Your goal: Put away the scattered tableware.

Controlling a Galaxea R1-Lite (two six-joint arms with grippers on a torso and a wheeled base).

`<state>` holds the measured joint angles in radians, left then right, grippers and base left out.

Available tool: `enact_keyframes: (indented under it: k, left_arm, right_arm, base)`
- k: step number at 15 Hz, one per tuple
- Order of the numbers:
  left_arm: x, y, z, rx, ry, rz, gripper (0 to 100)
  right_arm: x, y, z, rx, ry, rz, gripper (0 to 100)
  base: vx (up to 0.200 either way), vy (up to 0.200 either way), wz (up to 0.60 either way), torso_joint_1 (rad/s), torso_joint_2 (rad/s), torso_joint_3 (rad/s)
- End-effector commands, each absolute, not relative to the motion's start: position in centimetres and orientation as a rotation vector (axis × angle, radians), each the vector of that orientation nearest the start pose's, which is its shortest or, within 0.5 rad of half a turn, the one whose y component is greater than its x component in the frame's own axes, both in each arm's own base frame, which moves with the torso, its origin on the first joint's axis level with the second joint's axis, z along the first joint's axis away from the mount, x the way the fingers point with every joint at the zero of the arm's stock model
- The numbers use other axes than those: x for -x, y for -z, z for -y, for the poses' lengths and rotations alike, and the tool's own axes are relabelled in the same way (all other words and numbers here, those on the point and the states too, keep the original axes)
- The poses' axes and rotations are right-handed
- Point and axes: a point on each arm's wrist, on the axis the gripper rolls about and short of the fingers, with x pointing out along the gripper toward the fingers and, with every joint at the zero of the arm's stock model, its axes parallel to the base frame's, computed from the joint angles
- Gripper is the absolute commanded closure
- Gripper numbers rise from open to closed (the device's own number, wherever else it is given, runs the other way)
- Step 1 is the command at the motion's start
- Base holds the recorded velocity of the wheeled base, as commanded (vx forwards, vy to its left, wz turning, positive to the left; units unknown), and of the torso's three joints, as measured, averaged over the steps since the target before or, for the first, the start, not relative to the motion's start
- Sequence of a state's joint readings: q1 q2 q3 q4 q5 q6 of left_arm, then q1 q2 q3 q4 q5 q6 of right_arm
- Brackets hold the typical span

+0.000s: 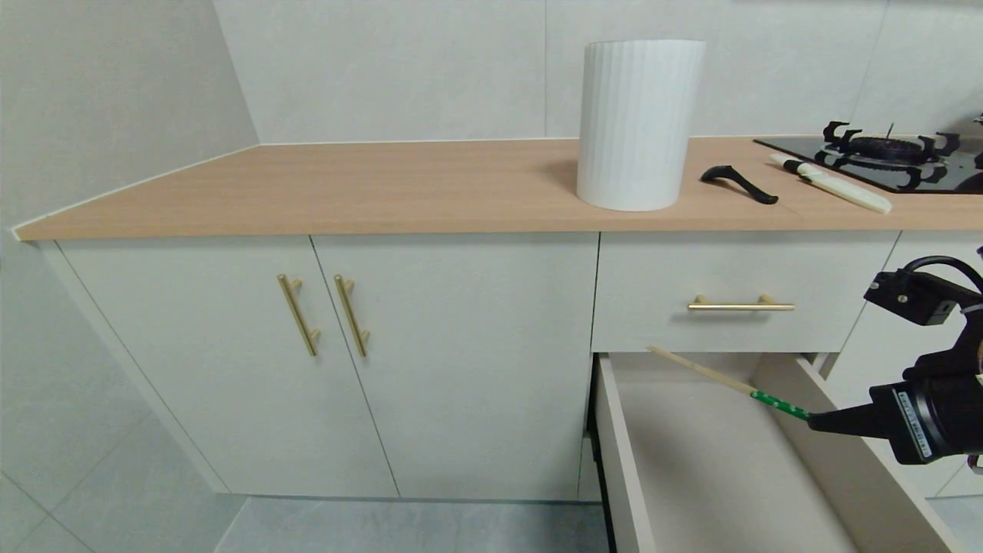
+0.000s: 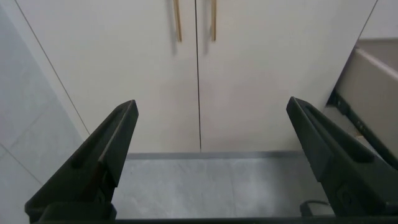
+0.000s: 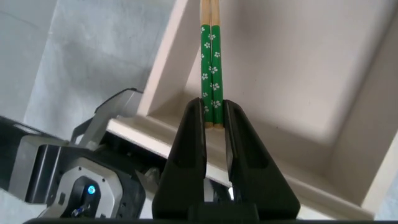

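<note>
My right gripper (image 1: 815, 418) is shut on a pair of wooden chopsticks (image 1: 718, 378) with green flowered ends, held over the open lower drawer (image 1: 637, 491). In the right wrist view the chopsticks (image 3: 211, 62) stick out from between the fingers (image 3: 194, 134) above the drawer's pale bottom (image 3: 298, 68). On the countertop lie a black-handled utensil (image 1: 739, 183) and a white knife (image 1: 832, 183). My left gripper (image 2: 211, 112) hangs open and holds nothing, low in front of the cabinet doors (image 2: 199, 68), above the grey floor.
A tall white ribbed canister (image 1: 636, 123) stands on the wooden countertop (image 1: 345, 188). A black gas hob (image 1: 891, 157) sits at the far right. A closed drawer with a gold handle (image 1: 739, 306) is above the open one. Two cabinet doors with gold handles (image 1: 322, 315) are to the left.
</note>
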<state>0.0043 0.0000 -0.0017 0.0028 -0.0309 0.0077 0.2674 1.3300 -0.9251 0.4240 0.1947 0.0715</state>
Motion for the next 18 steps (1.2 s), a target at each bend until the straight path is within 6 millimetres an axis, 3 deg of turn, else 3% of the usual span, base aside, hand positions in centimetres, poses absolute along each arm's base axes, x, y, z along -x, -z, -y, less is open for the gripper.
enact_keyframes:
  k: [1, 8, 11, 13, 16, 18]
  left_arm:
    - [2.3, -7.6, 0.1, -0.008, 0.026, -0.001, 0]
    - [2.3, -7.6, 0.1, -0.008, 0.026, -0.001, 0]
    - [2.3, -7.6, 0.1, -0.008, 0.026, -0.001, 0]
    - [2.3, -7.6, 0.1, -0.008, 0.026, -0.003, 0]
    - [2.3, -7.6, 0.1, -0.008, 0.026, -0.001, 0]
    - [2.3, -7.6, 0.1, -0.008, 0.026, -0.001, 0]
  right_arm:
    - [-18.1, -21.5, -5.4, -0.036, -0.405, -0.858, 100]
    - [-19.6, -20.2, -5.8, -0.029, -0.394, -0.905, 100]
    - [-22.6, -17.4, -6.4, -0.006, -0.331, -1.014, 100]
    - [-25.4, -14.2, -7.0, 0.020, -0.245, -1.087, 100]
    - [-27.7, -11.5, -7.9, -0.043, -0.203, -1.113, 100]
    - [-29.4, -8.8, -9.0, -0.086, -0.181, -1.138, 100]
  base:
    - [0.000, 0.000, 0.00, -0.036, 0.15, 0.115]
    - [0.000, 0.000, 0.00, -0.004, 0.01, 0.005]
    - [0.000, 0.000, 0.00, 0.000, 0.00, 0.000]
    - [0.000, 0.000, 0.00, 0.000, 0.00, 0.000]
    - [0.000, 0.000, 0.00, 0.000, 0.00, 0.000]
    - [0.000, 0.000, 0.00, 0.000, 0.00, 0.000]
